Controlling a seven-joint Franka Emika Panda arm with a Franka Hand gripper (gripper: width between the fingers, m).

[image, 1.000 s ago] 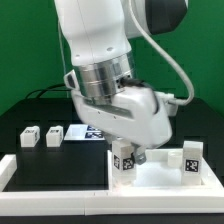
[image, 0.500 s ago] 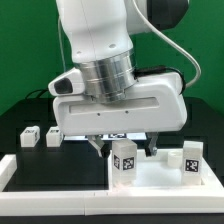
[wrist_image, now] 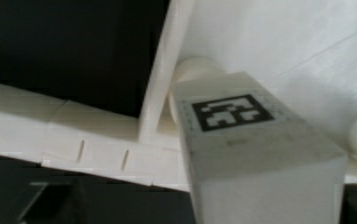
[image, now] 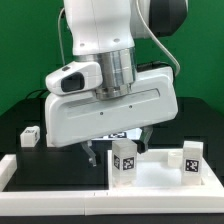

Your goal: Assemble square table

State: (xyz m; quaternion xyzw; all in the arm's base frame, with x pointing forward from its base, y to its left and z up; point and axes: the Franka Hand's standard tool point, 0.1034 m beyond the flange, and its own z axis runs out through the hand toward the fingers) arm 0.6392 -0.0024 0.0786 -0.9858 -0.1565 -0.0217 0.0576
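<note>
The white square tabletop [image: 160, 178] lies at the exterior view's front right. Two white legs stand upright on it: one with a tag [image: 124, 160] at its near left corner, another [image: 192, 160] at the right. A third leg [image: 28, 135] lies loose on the black table at the left. My gripper [image: 120, 148] is open, one finger [image: 92, 153] on each side of the near left leg, not touching it. In the wrist view that leg [wrist_image: 246, 150] takes up the lower middle of the frame, standing on the tabletop [wrist_image: 317, 60]. The fourth leg is hidden.
Long white border rails [image: 50, 186] run along the front and left edges of the black table, and one also shows in the wrist view [wrist_image: 50, 125]. The marker board [image: 118, 134] lies behind the tabletop, mostly hidden by my hand. A green backdrop stands behind.
My hand has turned about its axis from a slanted pose to broadside and the fingers have spread. It now hides the second loose leg at the left. The legs have not moved.
</note>
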